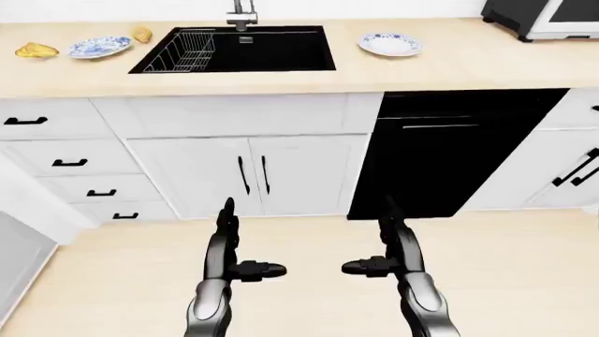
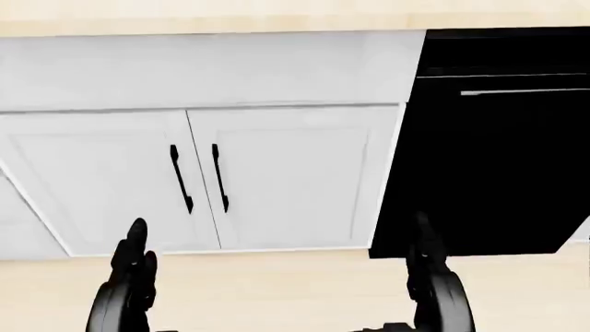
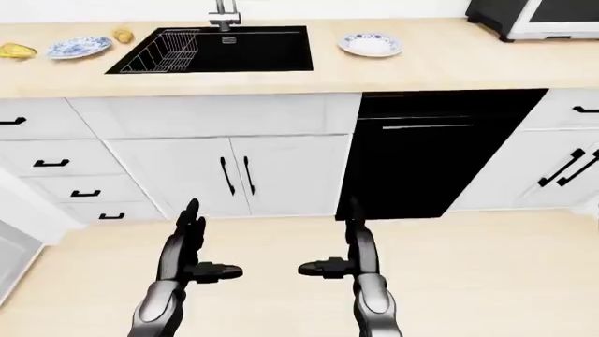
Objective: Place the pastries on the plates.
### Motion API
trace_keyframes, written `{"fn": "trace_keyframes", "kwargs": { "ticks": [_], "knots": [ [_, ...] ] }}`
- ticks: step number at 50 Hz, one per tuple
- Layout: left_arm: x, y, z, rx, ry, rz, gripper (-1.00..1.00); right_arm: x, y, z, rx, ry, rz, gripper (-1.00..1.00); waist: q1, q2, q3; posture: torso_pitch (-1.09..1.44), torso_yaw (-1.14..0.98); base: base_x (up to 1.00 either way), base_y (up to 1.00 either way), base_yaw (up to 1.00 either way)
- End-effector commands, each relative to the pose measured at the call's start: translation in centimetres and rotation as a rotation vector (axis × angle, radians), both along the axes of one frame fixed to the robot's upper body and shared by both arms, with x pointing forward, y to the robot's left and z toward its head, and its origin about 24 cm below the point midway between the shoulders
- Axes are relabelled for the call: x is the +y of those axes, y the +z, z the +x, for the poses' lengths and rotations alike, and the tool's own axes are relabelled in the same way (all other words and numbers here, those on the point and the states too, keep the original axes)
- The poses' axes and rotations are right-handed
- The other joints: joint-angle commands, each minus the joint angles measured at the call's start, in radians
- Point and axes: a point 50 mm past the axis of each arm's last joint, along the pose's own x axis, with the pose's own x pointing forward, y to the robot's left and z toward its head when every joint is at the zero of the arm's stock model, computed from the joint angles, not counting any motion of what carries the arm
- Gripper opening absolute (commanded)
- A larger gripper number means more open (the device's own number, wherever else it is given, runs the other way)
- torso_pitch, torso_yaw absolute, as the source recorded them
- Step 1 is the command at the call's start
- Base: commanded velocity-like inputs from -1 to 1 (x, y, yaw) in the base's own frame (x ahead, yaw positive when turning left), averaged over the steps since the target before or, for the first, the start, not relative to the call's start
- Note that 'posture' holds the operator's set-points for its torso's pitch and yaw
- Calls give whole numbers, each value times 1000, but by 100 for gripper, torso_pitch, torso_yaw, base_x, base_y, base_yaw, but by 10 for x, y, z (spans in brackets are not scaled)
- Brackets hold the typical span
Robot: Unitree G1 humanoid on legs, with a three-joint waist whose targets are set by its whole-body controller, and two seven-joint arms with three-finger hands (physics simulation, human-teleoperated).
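A long pale counter (image 1: 449, 67) runs across the far side of the left-eye view, above white cabinets (image 1: 248, 175) with black handles and a black dishwasher (image 1: 440, 158) to their right. A stack of 4 drawers (image 1: 65, 158) stands at the left. A black sink (image 1: 239, 49) is set into the counter, with a wire rack (image 1: 182, 53) in its left half and a tap (image 1: 241, 14) at its far edge. A dark microwave (image 1: 543, 17) sits at the far right of the counter. The floor (image 1: 524, 274) is pale wood.

2 blue-patterned plates lie on the counter: the left plate (image 1: 98, 47) left of the sink, the right plate (image 1: 390, 43) right of it. Both are bare. 2 pastries sit on the counter by the left plate: a yellow pastry (image 1: 36, 50) just left of it and a small pastry (image 1: 141, 34) just right of it, between plate and sink. Whether either touches the plate's rim cannot be told.

The left hand (image 1: 229, 249) and right hand (image 1: 393, 249) hang low and near over the floor, well apart from the counter. Both are released and empty, fingers straight up, thumbs pointing inward toward each other.
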Motion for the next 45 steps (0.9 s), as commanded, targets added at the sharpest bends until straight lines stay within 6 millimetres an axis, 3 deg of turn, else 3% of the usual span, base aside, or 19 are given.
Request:
{"fn": "trace_keyframes", "kwargs": {
  "ticks": [1, 3, 4, 5, 7, 11, 12, 20, 24, 26, 27, 28, 29, 30, 39, 41, 42, 43, 45],
  "knots": [
    [4, 69, 19, -202, 11, 32, 100, -2, 67, 11, -246, -11, -13, 100, -2, -8, -1, 0, 0, 0, 0, 0],
    [9, 87, 25, -223, 24, 52, 100, -3, 84, 12, -276, -12, -26, 100, 4, 0, -71, 0, 0, 0, 0, 0],
    [10, 91, 26, -228, 20, 61, 100, -1, 88, 12, -290, 2, -17, 100, 2, -2, -35, 0, 0, 0, 0, 0],
    [13, 101, 27, -243, 26, 62, 100, 0, 97, 14, -299, 6, -24, 100, 3, -8, -25, 0, 0, 0, 0, 0],
    [15, 117, 34, -259, 16, 89, 100, 2, 112, 18, -333, 31, -54, 100, 4, -7, -68, 0, 0, 0, 0, 0],
    [18, 160, 48, -324, 14, 91, 100, 7, 137, 28, -375, 67, -93, 100, 6, -2, -86, 0, 0, 0, 0, 0],
    [19, 171, 50, -343, 14, 97, 100, 8, 146, 30, -393, 75, -94, 100, 4, 3, -105, 0, 0, 0, 16, 0],
    [31, 230, 72, -431, 26, 80, 100, 9, 207, 52, -477, 97, -139, 100, -14, -26, -82, 0, 0, 16, 46, 0],
    [40, 252, 80, -445, 42, 114, 100, 8, 230, 58, -497, 103, -147, 100, -30, 15, -64, 0, 0, 23, 59, 0],
    [44, 260, 76, -455, 42, 121, 100, 7, 241, 59, -507, 97, -145, 100, -34, 63, -67, 0, 0, 23, 59, 0],
    [46, 260, 74, -456, 43, 129, 100, 6, 248, 57, -523, 95, -149, 100, -32, 114, -81, 0, 0, 23, 59, 0],
    [49, 261, 73, -457, 52, 128, 100, 4, 254, 56, -535, 79, -147, 100, -34, 124, -93, 0, 0, 23, 59, 0],
    [53, 261, 71, -461, 67, 137, 100, 3, 259, 55, -545, 75, -145, 100, -26, 94, -59, 0, 0, 23, 59, 0],
    [56, 260, 69, -461, 74, 151, 100, 2, 264, 54, -558, 69, -146, 100, -26, 94, -49, 0, 0, 23, 59, 0],
    [63, 263, 58, -471, 106, 166, 100, -7, 268, 43, -582, 43, -134, 100, 8, -10, -40, 0, 0, 24, 60, 0],
    [63, 261, 55, -472, 109, 165, 100, -8, 270, 41, -596, 35, -120, 100, 12, -52, -56, 0, 0, 24, 59, 0],
    [63, 261, 55, -475, 114, 167, 100, -8, 270, 41, -600, 30, -111, 100, -3, -20, -39, 0, 0, 23, 59, 0],
    [64, 262, 55, -479, 123, 158, 100, -9, 271, 41, -605, 27, -116, 100, 7, -39, -36, 0, 0, 24, 60, 0],
    [62, 261, 53, -476, 115, 172, 100, -9, 274, 41, -608, 21, -114, 100, -1, -40, -61, 0, 0, 24, 60, 0]
  ]
}}
